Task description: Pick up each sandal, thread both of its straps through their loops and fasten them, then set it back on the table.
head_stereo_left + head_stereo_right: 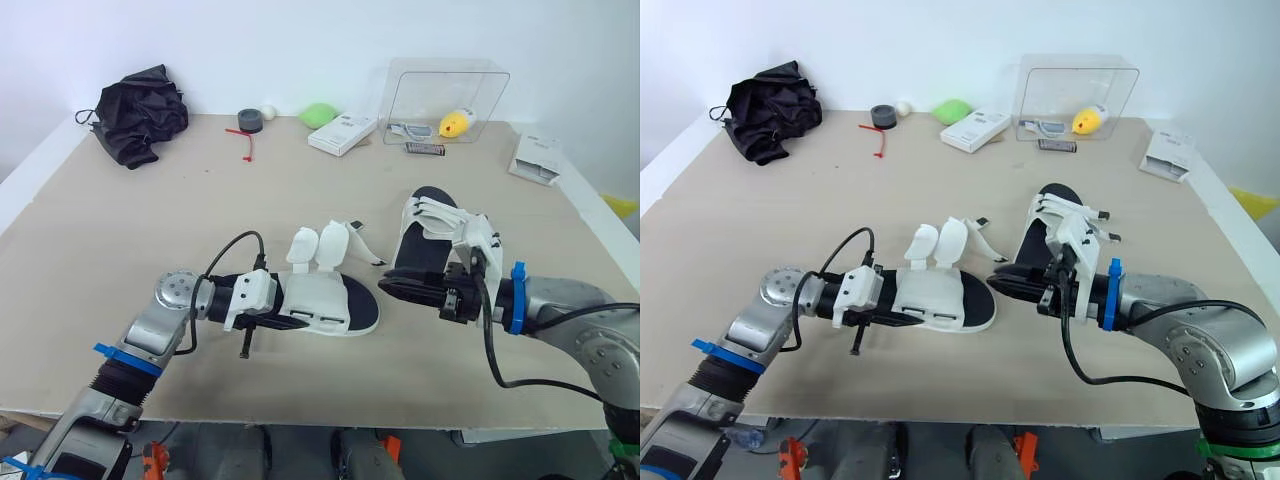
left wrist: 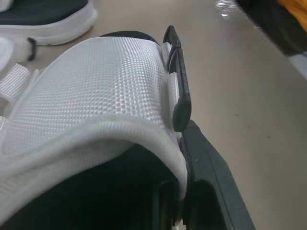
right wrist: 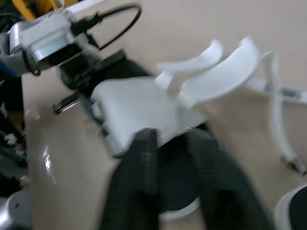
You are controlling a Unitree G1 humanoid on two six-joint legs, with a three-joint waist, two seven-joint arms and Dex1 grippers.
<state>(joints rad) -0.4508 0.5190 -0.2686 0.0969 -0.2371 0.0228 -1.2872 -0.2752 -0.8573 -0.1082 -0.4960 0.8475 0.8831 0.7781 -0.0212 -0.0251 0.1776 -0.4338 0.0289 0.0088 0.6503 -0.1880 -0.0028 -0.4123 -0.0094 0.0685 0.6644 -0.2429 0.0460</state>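
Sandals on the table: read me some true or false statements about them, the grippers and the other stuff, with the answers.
1. The left sandal has its straps standing open, unfastened. True.
2. The left gripper hangs free above the table. False: it is shut on the left sandal's side.
3. The right sandal is lifted off the table. False: it lies on the table, just behind the right gripper.
4. The right gripper is open and points at the left sandal's toe. True.
5. The black cloth lies inside the clear box. False: it lies at the table's far left corner, well apart from the box.
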